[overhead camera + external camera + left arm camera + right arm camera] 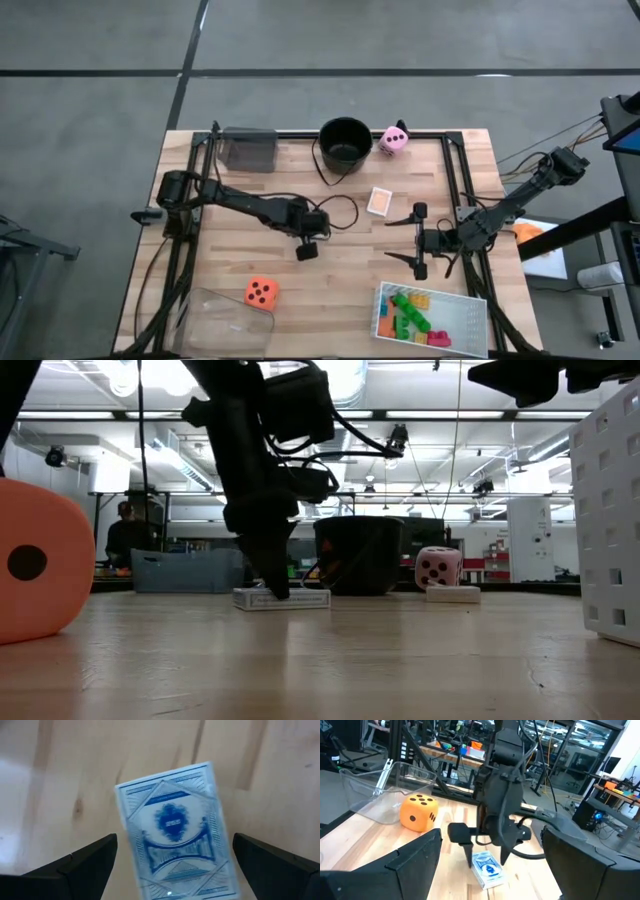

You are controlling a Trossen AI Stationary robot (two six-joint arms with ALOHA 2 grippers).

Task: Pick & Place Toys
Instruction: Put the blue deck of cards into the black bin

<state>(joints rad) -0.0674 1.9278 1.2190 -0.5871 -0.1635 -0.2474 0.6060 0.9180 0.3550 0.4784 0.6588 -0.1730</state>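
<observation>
Grained wooden table [340,275], flat rectangular blue card pack [172,835]

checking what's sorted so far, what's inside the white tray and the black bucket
The white tray holds bricks: green, orange, yellow, red. Any pieces beneath the top ones are covered. The bucket shows only dark inside from above; its wall hides the contents in the low view.

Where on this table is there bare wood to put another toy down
Open wood lies between the orange die and the white brick tray, and between the black bucket and the clear bin. It is crowded mid-table, where the left tool hovers open over a blue card deck.
</observation>
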